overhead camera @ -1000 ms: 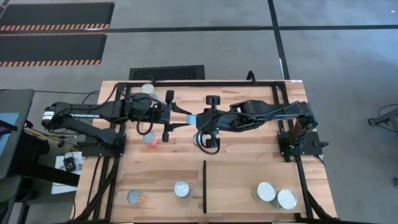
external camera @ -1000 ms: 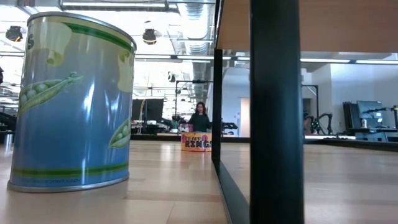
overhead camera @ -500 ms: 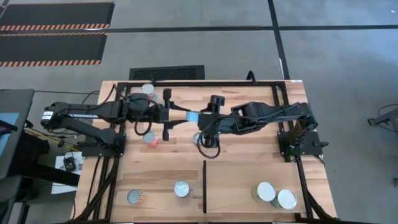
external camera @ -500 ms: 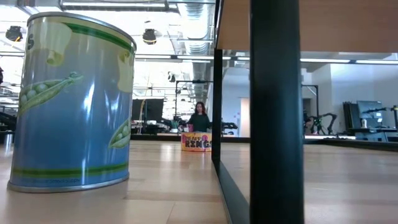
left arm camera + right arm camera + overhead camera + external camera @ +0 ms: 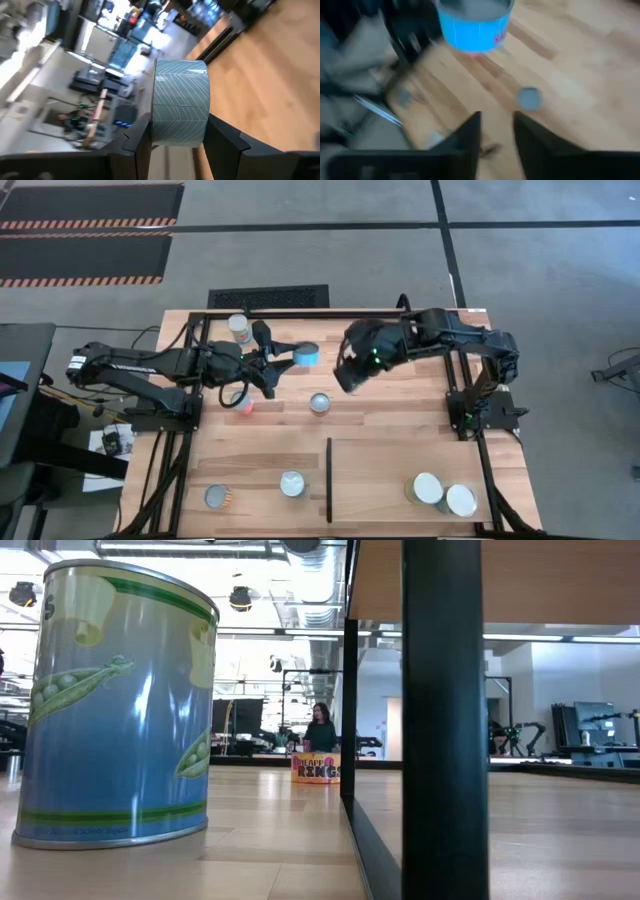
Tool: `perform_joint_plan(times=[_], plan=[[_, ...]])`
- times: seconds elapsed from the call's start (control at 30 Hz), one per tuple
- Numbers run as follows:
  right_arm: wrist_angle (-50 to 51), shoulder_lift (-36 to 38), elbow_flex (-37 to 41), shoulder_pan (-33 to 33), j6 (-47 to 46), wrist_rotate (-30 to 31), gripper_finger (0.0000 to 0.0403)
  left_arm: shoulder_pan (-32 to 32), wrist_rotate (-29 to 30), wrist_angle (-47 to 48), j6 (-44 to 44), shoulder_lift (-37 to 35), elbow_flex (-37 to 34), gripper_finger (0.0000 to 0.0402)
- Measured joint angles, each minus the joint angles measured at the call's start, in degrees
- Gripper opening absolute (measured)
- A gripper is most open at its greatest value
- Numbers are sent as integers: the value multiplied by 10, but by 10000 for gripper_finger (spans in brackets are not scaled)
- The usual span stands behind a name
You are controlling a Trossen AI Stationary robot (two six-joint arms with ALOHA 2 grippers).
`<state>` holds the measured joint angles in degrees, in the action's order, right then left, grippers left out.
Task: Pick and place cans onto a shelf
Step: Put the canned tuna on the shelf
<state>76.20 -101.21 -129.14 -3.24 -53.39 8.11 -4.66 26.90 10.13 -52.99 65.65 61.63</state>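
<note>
My left gripper (image 5: 292, 360) reaches over the table's far middle and is shut on a blue can (image 5: 307, 356), which shows teal with a chevron pattern in the left wrist view (image 5: 180, 100). My right gripper (image 5: 346, 375) is open and empty just right of that can; the can also shows in the right wrist view (image 5: 473, 25). A silver-topped can (image 5: 320, 402) stands on the table below them. The shelf (image 5: 400, 470) at the near right, behind the black divider (image 5: 329, 478), holds two white-topped cans (image 5: 428, 488) (image 5: 460, 500). My left gripper pinches the blue can's flat ends between its two fingers (image 5: 139, 145), one on each end. The fingers come about level from the table's left. The can is lifted clear of the table, its grey top up.
A white-topped can (image 5: 238, 326) stands at the far left. An orange can (image 5: 243, 405) stands under my left arm. Two more cans (image 5: 215, 497) (image 5: 292, 483) stand near the front left. The low view shows a pea can (image 5: 115, 705) close by, and a person far behind.
My right gripper has drawn back from the blue can toward the table's right and far edge, uncovering the silver-topped can beneath it. My left gripper has turned about its wrist and carried the blue can slightly toward the far edge.
</note>
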Motion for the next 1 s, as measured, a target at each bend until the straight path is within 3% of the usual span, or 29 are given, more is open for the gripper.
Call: perform_joint_plan(times=[0.1, 0.17, 0.3, 0.47, 0.7, 0.9, 1.0], plan=[[-45, 0, 0, 18, -86, -24, 34, -8, 25, -9, -30, 1, 0, 129], [-75, 0, 0, 28, -137, -38, 12, -12, 46, -30, -51, 1, 0, 129], [-164, 0, 0, 36, -228, -54, 40, -23, 106, -92, -113, 1, 0, 129], [-236, -2, 0, 48, -291, -54, 68, -26, 133, -112, -145, 1, 0, 129], [-209, -17, 1, 86, -280, -132, 72, -26, 180, -103, -139, -12, 0, 129], [-38, -14, 0, 118, -206, -140, 98, -26, 191, -111, -134, -71, -63, 129], [-92, -19, 13, 121, -159, -136, 98, -26, 193, -121, -134, -96, -105, 129]])
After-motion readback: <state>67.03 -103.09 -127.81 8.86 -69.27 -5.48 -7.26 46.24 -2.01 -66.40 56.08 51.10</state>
